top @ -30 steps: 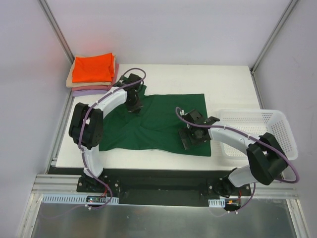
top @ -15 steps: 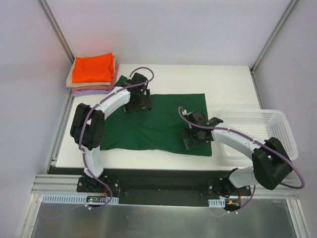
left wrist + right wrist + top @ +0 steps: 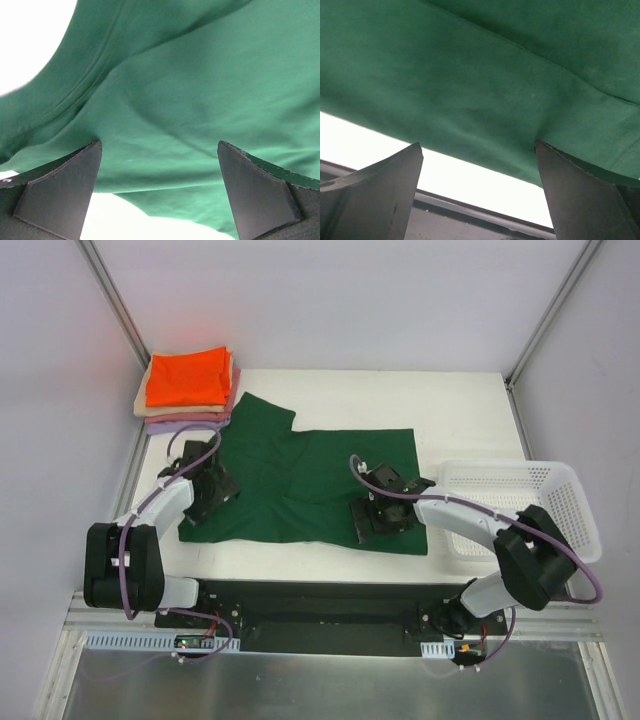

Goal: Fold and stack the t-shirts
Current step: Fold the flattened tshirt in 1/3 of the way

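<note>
A large dark green t-shirt [image 3: 310,475] lies spread on the white table [image 3: 400,400], one sleeve reaching toward the back left. Folded t-shirts sit stacked at the back left corner, orange [image 3: 187,378] on top, with beige, pink and lavender edges under it. My left gripper [image 3: 212,490] hovers open over the green shirt's left part, and nothing lies between its fingers [image 3: 60,195]; the left wrist view shows green cloth [image 3: 190,100] just beyond. My right gripper [image 3: 371,526] stands open over the shirt's near hem [image 3: 485,115], empty too.
A white mesh basket [image 3: 560,480] stands at the right edge of the table, beside my right arm. The table's near edge and a dark rail [image 3: 470,210] run just under the right gripper. Grey walls close in the left, back and right.
The left gripper opened and let go of the green shirt's upper left part, which now lies flat. The left arm drew back toward the near left. The right gripper shifted slightly left.
</note>
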You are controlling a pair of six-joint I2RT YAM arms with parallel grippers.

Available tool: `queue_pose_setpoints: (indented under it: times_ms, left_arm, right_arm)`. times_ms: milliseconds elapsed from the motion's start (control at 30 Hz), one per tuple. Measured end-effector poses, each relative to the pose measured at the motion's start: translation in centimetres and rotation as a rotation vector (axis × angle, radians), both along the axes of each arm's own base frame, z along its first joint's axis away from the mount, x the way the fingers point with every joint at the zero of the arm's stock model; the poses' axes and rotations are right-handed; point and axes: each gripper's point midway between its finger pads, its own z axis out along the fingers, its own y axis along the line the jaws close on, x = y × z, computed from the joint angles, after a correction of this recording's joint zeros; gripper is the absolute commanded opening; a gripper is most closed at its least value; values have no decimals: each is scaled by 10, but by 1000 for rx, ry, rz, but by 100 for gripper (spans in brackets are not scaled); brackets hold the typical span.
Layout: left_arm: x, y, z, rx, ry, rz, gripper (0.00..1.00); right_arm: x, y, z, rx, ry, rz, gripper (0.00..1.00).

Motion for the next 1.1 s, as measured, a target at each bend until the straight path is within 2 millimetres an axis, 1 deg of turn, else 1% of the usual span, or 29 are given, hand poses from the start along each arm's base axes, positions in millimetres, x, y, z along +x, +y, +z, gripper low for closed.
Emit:
queue_pose_setpoints:
  times_ms: [33,100,133,200,300,367,500,600,767,833,933,1100]
  left_arm:
    - [-15,4,-16,-7,51,22,99]
    - [-34,8,-34,-20,106,45,99]
    - [-34,11,-35,-24,100,64,99]
    - [-25,17,-33,-38,60,93,99]
    - [-22,26,-33,-85,42,155,99]
    - [-23,30,-34,-103,41,193,99]
    - [-29,31,-34,-112,38,231,99]
    - [-41,31,-33,-118,46,282,99]
    - [-83,29,-34,-122,97,371,99]
    - [-95,29,-35,-122,115,393,99]
    - [-106,29,-37,-117,135,420,99]
    - [-112,31,-38,-108,152,444,99]
  right_arm:
    - [1,-1,-5,-8,18,-17,96]
    - [3,-6,-16,-24,51,-58,96]
    - [4,-10,-20,-31,62,-77,96]
    - [7,-12,-20,-14,59,-110,96]
    - [8,-13,-19,10,46,-124,96]
    - [7,-15,-19,22,35,-127,96]
    - [4,-19,-18,35,28,-133,96]
    - [-2,-21,-17,46,33,-130,96]
    - [-18,-26,-17,56,73,-121,96]
    - [-24,-26,-17,63,86,-112,96]
    - [-33,-28,-17,54,104,-96,96]
    - [-52,-29,-17,32,138,-55,96]
